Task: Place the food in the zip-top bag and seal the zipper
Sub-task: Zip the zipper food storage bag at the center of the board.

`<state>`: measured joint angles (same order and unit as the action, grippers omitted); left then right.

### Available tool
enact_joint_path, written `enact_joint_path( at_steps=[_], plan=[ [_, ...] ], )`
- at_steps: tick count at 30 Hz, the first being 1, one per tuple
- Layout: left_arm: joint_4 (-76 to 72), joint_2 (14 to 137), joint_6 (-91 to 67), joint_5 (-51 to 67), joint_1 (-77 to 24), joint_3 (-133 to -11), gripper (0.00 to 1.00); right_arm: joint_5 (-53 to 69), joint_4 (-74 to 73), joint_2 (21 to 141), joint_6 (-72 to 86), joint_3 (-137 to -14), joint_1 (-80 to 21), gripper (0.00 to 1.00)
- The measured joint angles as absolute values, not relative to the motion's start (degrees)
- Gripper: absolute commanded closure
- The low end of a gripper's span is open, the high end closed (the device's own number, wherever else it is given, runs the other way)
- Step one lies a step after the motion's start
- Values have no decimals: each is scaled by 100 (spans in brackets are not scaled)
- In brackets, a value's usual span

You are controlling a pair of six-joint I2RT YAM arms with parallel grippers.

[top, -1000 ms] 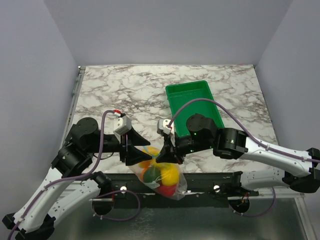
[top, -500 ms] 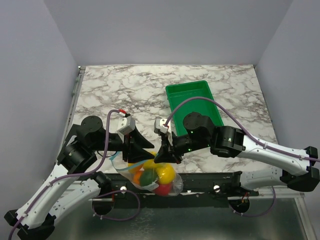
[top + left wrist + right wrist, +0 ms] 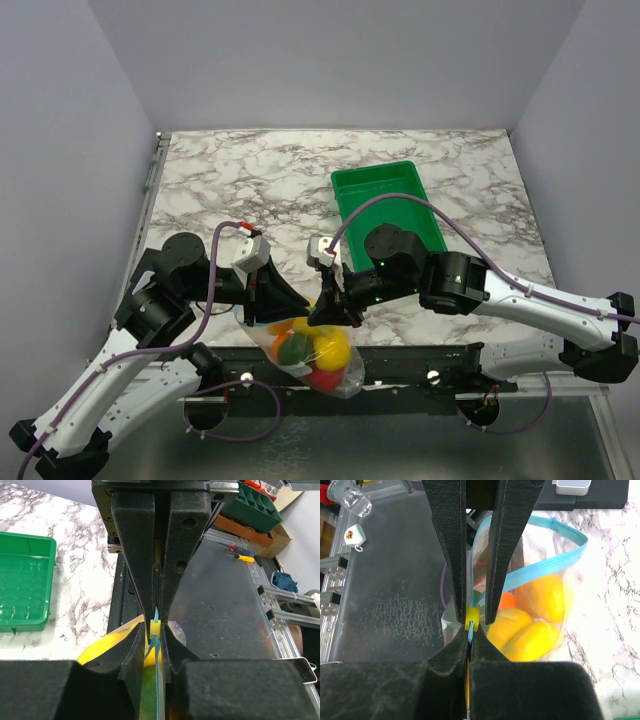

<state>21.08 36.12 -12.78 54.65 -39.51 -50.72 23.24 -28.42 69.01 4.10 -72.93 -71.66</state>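
Marble worktop (image 3: 250, 190) edge, lower centre: left end effector (image 3: 156, 642) has just clamped the zipper (image 3: 545, 570), joining right end effector (image 3: 470, 630) already pinching it; filled bag (image 3: 335, 368) awaits sealing.

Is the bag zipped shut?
Open. In the right wrist view the zipper makes a wide blue loop, its two sides apart above the yellow fruit.

Marbled table (image 3: 250, 180) with green tray (image 3: 372, 171)
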Motion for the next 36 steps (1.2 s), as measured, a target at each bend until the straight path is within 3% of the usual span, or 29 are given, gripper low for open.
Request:
enact_joint_path(
  at_steps=[8,22,36],
  plan=[
    [1990,3607,-1345,5588,-3951,-5024,100,2322,-2847,6912,419,-7299,-7166,99],
    [1761,3496,-1417,5581,-3951,-4888,100,2158,-2851,6842,443,-7299,-7170,99],
    [1472,3496,-1457,5439,-3962,-4866,100,1726,-2687,6012,432,-7037,-7175,99]
  ],
)
